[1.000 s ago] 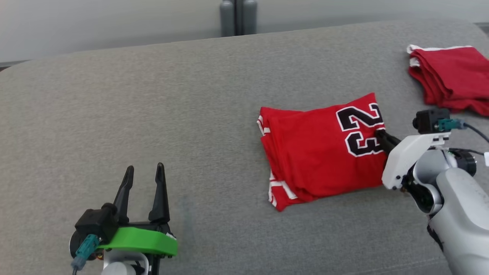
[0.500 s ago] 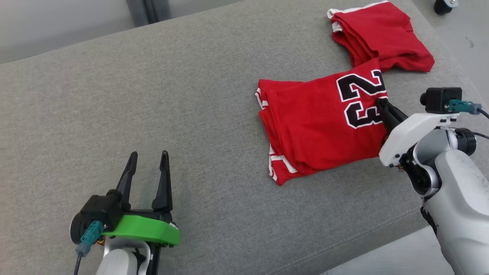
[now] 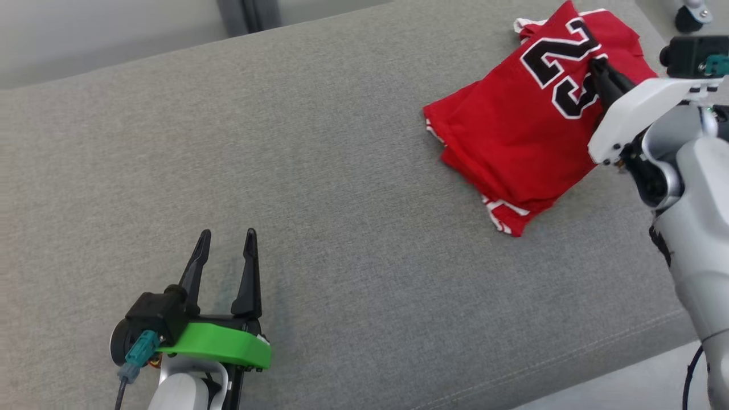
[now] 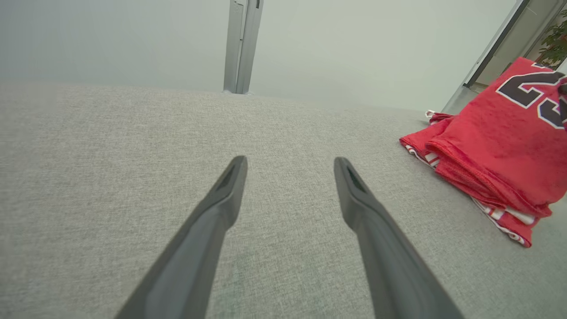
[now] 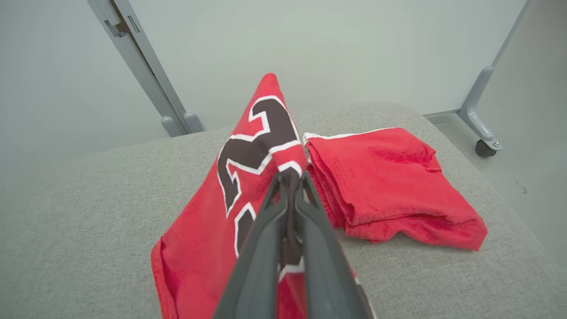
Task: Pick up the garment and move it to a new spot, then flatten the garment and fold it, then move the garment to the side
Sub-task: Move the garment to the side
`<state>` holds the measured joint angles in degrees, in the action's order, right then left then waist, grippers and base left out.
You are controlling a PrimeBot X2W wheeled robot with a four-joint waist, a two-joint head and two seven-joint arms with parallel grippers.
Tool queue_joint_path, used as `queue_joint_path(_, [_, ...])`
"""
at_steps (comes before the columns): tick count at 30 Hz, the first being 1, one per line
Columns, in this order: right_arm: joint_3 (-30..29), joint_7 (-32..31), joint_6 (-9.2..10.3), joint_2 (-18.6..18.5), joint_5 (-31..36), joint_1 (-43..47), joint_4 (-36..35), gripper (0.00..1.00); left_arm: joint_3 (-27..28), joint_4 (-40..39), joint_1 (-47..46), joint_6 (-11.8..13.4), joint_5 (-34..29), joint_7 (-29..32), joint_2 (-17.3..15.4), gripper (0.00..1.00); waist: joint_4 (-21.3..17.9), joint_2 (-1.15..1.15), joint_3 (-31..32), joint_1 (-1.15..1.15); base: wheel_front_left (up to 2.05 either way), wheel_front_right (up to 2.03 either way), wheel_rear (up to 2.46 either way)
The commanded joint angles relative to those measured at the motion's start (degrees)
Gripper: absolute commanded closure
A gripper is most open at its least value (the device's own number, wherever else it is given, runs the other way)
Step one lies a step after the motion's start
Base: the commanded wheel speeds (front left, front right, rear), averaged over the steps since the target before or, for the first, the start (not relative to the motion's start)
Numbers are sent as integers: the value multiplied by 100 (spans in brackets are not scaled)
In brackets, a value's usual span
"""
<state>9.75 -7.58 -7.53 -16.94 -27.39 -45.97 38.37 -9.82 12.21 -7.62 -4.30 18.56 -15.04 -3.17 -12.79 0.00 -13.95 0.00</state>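
Red jersey [image 3: 512,136] with the 23 lies folded at the far right of the grey couch [image 3: 342,171] in the head view. Its numbered corner is lifted by the right gripper [image 3: 598,64], which is pinched on it. Left gripper [image 3: 228,233] sits low on the left, fingers apart, well away. Left wrist view: spread fingers over bare couch, jersey off to the right. Right wrist view: fingers clamped on the jersey's numbered edge, another red pile [image 5: 381,186] just beside it.
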Motion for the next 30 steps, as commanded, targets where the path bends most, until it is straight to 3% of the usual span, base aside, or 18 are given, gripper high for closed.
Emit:
queue_joint_path(1, [-59,-29,10,-108,84,-189,107,100,-12,-16,52,-5,57,-18,-7,0,312,0,151,0,0,0,0])
queue_joint_path(12, [-75,-220,10,-789,668,-1119,882,100,-201,-22,133,-31,83,-17,17,0,920,0,167,0,0,0,0])
queue_joint_path(19, [-62,-358,10,-1517,1142,-1358,1171,100,-347,52,159,-22,-28,-17,9,0,1228,0,10,0,0,0,0])
queue_joint_path(25, [-314,-13,10,-1864,1582,-1415,1528,100,-398,15,78,-19,-95,1,-90,0,1339,0,-253,0,0,0,0])
queue_joint_path(27, [-526,275,10,-1946,1771,-1449,1669,25,-423,-7,54,-11,-120,20,-109,0,1349,0,-338,0,0,0,0])
queue_joint_path(28, [-628,408,10,-1974,1943,-1440,1763,0,-435,-18,43,-9,-131,25,-111,0,1349,0,-373,0,0,0,0])
queue_joint_path(30, [-842,612,10,-1906,2128,-1429,1939,0,-452,-28,20,-12,-139,50,-133,0,1337,0,-428,0,0,0,0])
